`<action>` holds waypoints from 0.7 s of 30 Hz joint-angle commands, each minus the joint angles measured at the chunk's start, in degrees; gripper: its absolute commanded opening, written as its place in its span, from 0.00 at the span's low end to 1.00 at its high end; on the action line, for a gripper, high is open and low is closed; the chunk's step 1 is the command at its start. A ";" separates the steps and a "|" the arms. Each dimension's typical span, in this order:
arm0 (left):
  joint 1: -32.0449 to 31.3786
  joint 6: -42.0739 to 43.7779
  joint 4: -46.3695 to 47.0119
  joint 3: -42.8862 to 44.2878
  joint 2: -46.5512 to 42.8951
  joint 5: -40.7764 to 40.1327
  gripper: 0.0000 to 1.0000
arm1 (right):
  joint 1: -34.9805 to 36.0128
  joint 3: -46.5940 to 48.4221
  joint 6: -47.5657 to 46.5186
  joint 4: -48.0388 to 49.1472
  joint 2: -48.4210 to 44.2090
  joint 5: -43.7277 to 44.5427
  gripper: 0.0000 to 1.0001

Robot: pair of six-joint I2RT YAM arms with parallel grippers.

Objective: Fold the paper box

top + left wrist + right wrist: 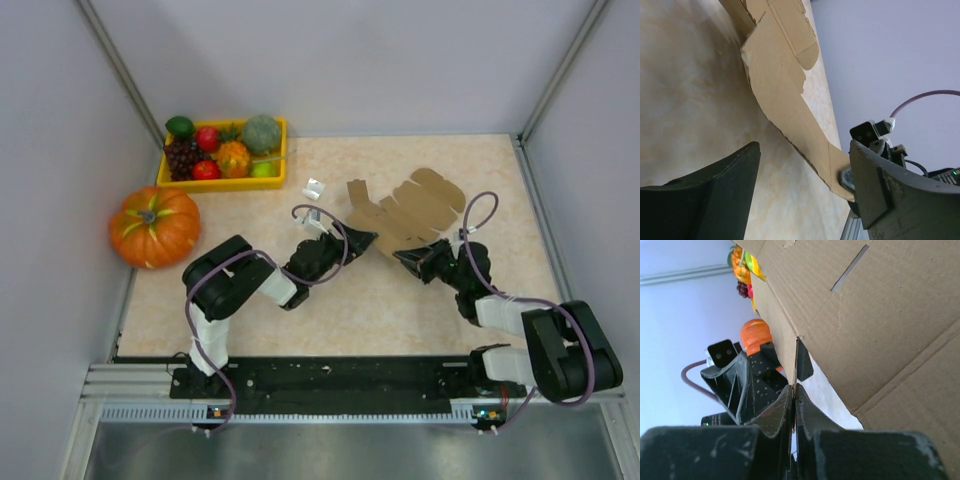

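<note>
From above, the paper box (pixel 405 212), a flat brown cut-out with its flaps spread, lies on the marbled table (pixel 340 310) well to the right of the pumpkin (pixel 155 227). A yellow tray of toy fruit (pixel 225 182) sits just behind the pumpkin, and a small white object (pixel 315 188) lies between the pumpkin and the cut-out, nearer the cut-out. The left gripper (pixel 362 240) reaches the cardboard's near edge on the pumpkin's side, and the right gripper (pixel 403 256) just beside it, farther from the pumpkin. In the left wrist view the jaws stand wide apart, released, either side of a near corner of cardboard that curves up off the table. In the right wrist view the fingers are clenched together on the cardboard's thin edge, and the sheet rises above them. The pumpkin shows beyond the other arm's dark fingers.
</note>
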 commanded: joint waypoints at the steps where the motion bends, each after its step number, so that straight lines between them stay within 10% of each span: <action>1: 0.12 -0.57 5.39 1.95 1.48 -1.52 0.73 | 2.64 -0.67 0.41 1.19 -1.71 1.30 0.00; 6: 0.38 2.07 -1.45 1.69 -1.76 -1.26 0.44 | 6.32 -0.32 -0.55 -1.25 -2.76 2.27 0.02; 10: 1.96 7.07 -11.99 -3.38 -8.17 -0.12 0.21 | 6.69 5.03 -16.94 -16.35 -8.10 -1.67 0.56; 12: 2.93 9.01 -14.99 -6.03 -13.34 0.84 0.19 | 6.77 13.10 -27.66 -37.50 -10.58 -1.16 0.68; 16: 5.48 18.73 -31.13 -7.72 -21.62 9.97 0.13 | 6.69 23.04 -51.20 -58.90 -16.30 1.04 0.76; 21: 11.36 32.20 -53.61 -5.79 -32.52 22.89 0.05 | 6.86 32.89 -65.21 -62.36 -17.45 -0.45 0.75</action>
